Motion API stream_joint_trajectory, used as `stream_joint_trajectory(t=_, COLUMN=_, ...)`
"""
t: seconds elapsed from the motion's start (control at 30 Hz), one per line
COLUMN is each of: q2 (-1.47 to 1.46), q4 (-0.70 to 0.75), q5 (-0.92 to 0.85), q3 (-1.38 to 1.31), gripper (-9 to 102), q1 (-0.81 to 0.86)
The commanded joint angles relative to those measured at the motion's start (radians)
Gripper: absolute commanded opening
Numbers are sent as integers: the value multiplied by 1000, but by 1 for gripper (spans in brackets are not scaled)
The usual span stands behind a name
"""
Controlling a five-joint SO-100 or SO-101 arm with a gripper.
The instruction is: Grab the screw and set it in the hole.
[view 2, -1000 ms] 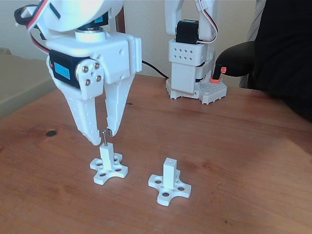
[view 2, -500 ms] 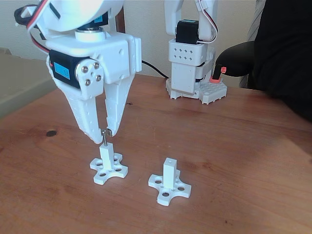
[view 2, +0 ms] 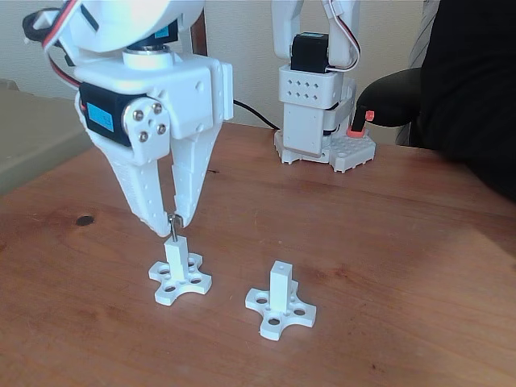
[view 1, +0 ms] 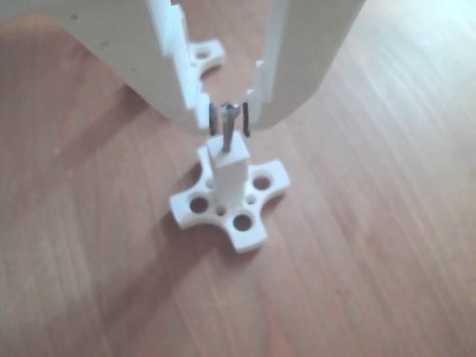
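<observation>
A reddish-brown wooden worktop (view 2: 403, 266) fills the scene, with a pale wall behind it in the fixed view. To the left of the pincer, a small dark spot (view 2: 85, 220) marks the wood. The white pincer (view 2: 171, 218) hangs point-down from a white arm (view 2: 153, 89) with blue-labelled motors, and its two fingers are nearly closed around the head of the screw (view 2: 172, 226); whether they actually press on it I cannot tell (in the other view thin gaps seem to show beside the head). There the pincer (view 1: 230, 119) comes in from the top edge and the screw (view 1: 229, 123) stands upright between the dark pads at its tips.

Directly below the pincer stands a white post (view 2: 176, 258) on a cross-shaped base, and the screw's lower end meets the top face of this post (view 1: 227, 167), where the hole sits; the hole itself is covered by the screw, so how deep it has gone cannot be read. Behind the pincer in the other view, a lobe of another white piece (view 1: 202, 53) peeks out.

To the right of the pincer, well apart from it, a second white post (view 2: 280, 292) stands on its own cross base with a small dark hole (view 2: 280, 265) showing in its top. Farther back and right stands the white base of another robot arm (view 2: 316, 105), and beyond that a person's dark sleeve (view 2: 451, 89) reaches in from the right edge, next to a small red part (view 2: 357, 122).
</observation>
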Motion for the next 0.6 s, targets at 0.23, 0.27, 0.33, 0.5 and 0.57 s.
stream_joint_trajectory(t=0.23, q2=20, q4=-25, q5=-5, q3=-87, gripper=1, q1=0)
stream_joint_trajectory(t=0.27, q2=20, q4=-25, q5=-5, q3=-87, gripper=1, q1=0)
stream_joint_trajectory(t=0.33, q2=20, q4=-26, q5=-8, q3=-87, gripper=-1, q1=2)
stream_joint_trajectory(t=0.5, q2=20, q4=-35, q5=-9, q3=-91, gripper=-4, q1=3)
stream_joint_trajectory(t=0.57, q2=20, q4=-38, q5=-9, q3=-95, gripper=-4, q1=5)
